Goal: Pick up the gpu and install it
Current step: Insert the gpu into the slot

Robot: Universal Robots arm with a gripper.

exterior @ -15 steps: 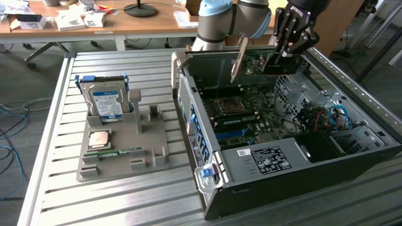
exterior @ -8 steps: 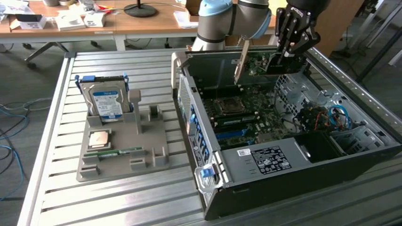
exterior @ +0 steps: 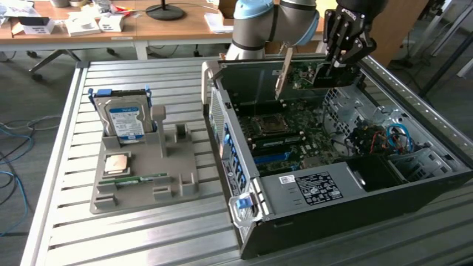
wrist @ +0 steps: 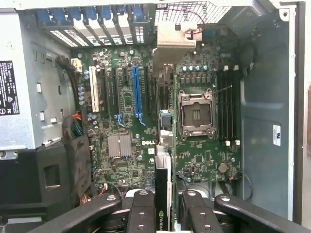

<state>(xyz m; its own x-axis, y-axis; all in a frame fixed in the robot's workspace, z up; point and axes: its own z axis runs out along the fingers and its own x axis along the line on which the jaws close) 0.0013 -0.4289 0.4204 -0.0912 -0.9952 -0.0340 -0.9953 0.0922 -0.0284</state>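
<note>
The gpu (exterior: 307, 75) hangs on edge above the far end of the open computer case (exterior: 221, 119), its silvery bracket (exterior: 282, 72) toward the exterior view's left. My gripper (exterior: 342, 62) is shut on the card's upper edge from above. In the wrist view the gpu (wrist: 163, 182) appears edge-on as a thin dark strip between my two fingers (wrist: 142, 209), over the motherboard (wrist: 121, 145). It hovers between the blue expansion slot (wrist: 137, 94) and the CPU socket (wrist: 196, 114), apart from the board.
A grey parts holder (exterior: 174, 191) on the slatted table carries a blue-labelled hard drive (exterior: 126, 119), a CPU chip (exterior: 118, 163) and a green memory stick (exterior: 133, 180). The power supply (exterior: 314, 188) and cables (exterior: 395, 138) sit at the case's near end. A desk (exterior: 177, 27) stands behind.
</note>
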